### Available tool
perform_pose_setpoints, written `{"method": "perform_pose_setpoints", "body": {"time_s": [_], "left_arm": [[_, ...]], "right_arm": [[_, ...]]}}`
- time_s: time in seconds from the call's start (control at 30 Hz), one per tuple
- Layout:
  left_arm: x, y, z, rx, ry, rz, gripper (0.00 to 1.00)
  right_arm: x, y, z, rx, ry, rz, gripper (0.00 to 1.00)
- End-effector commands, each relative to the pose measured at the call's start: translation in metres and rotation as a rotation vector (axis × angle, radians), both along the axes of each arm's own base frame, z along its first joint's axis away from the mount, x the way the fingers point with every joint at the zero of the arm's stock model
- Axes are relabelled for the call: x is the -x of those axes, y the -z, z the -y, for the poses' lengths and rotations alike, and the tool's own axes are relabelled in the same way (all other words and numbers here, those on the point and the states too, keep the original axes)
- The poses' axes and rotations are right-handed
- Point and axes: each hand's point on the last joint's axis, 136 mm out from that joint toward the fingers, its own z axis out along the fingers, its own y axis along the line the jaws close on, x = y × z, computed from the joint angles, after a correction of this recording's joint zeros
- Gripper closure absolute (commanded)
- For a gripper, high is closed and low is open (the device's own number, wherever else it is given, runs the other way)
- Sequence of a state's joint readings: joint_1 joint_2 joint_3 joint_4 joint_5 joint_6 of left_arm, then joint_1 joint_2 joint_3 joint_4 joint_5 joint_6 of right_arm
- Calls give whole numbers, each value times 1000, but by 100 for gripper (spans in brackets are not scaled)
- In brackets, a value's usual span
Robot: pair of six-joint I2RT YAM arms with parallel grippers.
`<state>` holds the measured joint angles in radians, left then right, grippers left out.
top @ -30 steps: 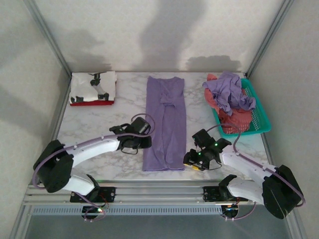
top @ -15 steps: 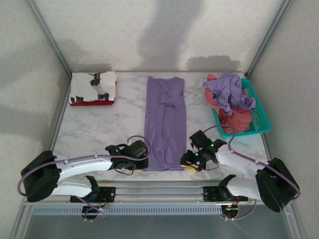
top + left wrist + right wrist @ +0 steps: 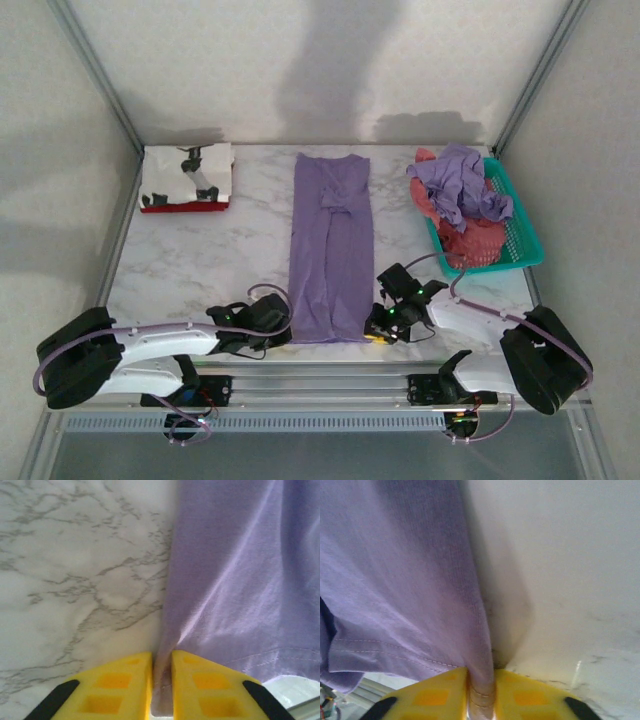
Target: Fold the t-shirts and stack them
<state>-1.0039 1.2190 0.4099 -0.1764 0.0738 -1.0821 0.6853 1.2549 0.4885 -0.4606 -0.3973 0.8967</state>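
- Left gripper (image 3: 162, 680) was closed to a narrow gap on the near left corner of the long lavender-purple cloth t-shirt (image 3: 240, 580), with a fold of its hem caught between the yellow pads.
- Right gripper (image 3: 481, 692) was clamped the same way on that shirt's near right corner, the cloth pulled into a raised ridge running into its jaws.
- Seen from above, the shirt lay folded into a narrow strip at the middle of the white marble-patterned table (image 3: 200, 260), running from 12 o'clock to 6 o'clock.
- Its near hem sat at the table's front edge, with the left gripper at about 7 o'clock and the right gripper at about 5 o'clock.
- At 10 o'clock, in the far left corner, a folded white t-shirt with black print (image 3: 188, 172) rested on a folded red t-shirt (image 3: 180, 207).
- At 2 o'clock stood a teal plastic mesh basket (image 3: 525, 240).
- It held a crumpled lavender-purple t-shirt (image 3: 460, 185) lying on top of a coral-red t-shirt (image 3: 475, 240).
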Motion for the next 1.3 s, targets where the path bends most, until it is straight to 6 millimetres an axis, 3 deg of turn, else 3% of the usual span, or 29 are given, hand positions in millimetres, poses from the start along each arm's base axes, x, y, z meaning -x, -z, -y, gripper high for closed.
{"method": "perform_pose_setpoints", "body": {"time_s": [0.0, 0.1, 0.23, 0.4, 0.57, 0.73, 0.97, 1.27], "left_arm": [[9, 8, 12, 29, 21, -7, 94], [9, 2, 11, 34, 11, 15, 100], [15, -1, 12, 50, -5, 20, 100], [19, -13, 20, 77, 7, 20, 100], [-2, -45, 34, 41, 31, 68, 100], [-31, -64, 43, 88, 37, 109, 100], [-88, -98, 44, 81, 33, 188, 100], [-156, -109, 32, -40, 34, 224, 100]], "right_arm": [[12, 5, 3, 3, -6, -33, 91], [16, 6, 8, 13, 3, -36, 100], [30, 14, 16, 27, 11, -71, 100], [32, 6, 20, 14, 34, -46, 100], [17, -8, 33, 67, 72, 40, 100], [-20, -41, 28, 43, 103, 139, 100], [-75, -73, 21, 36, 87, 217, 100], [-151, -95, 15, 56, 56, 282, 100]]}}
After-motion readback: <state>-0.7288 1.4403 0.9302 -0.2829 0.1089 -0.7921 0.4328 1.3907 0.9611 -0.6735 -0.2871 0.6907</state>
